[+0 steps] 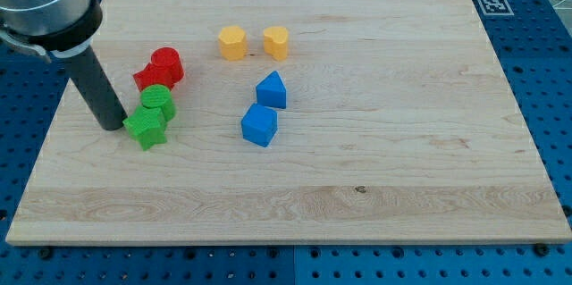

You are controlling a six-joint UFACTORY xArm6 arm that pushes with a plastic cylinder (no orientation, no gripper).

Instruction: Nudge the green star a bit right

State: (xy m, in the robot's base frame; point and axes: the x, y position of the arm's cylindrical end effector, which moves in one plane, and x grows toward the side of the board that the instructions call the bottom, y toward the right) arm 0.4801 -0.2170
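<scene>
Green star (147,129): lies flat, no clear long axis, 1 point toward the view's bottom.
Tip: my tip (113,127) touches its left side; I have no claw.

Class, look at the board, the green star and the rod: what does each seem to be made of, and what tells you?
Board: pale wood, matte, with visible grain lines and a small knot. Green star: probably moulded plastic, uniform saturated colour, slight sheen. Rod, my tip just left of the star: dark, smooth, possibly plastic or metal; unclear.
</scene>
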